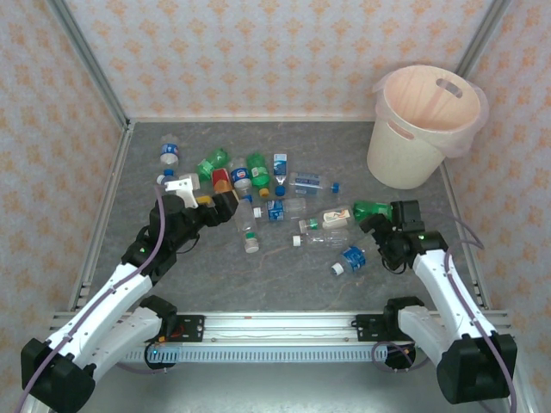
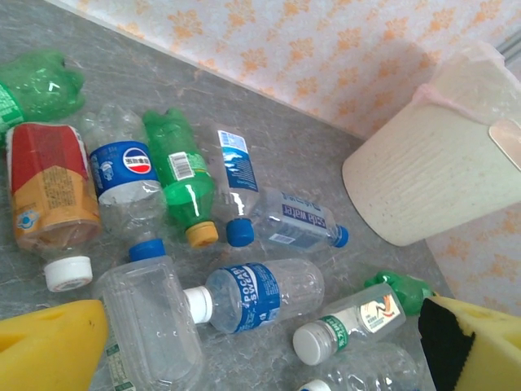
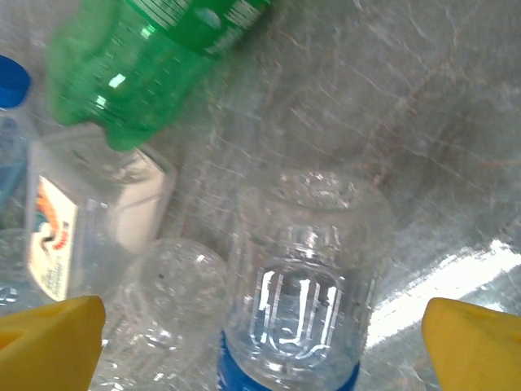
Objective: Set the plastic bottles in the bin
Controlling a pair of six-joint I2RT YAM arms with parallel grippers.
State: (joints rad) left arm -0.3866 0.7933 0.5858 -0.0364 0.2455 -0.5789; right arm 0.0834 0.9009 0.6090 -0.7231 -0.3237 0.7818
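Bin: upright, far right corner of table, well apart from both grippers.
Left gripper: fingers spread wide, empty, above the pile's left end.
Right gripper: fingers spread wide, either side of a clear blue-labelled bottle, not touching it.
Plastic bottles: scattered mid-table.

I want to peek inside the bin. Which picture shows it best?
The top view. The whole bin stands at the far right, and you look into its open mouth, which seems empty. The left wrist view catches part of its outer wall and a bit of rim, not the inside.
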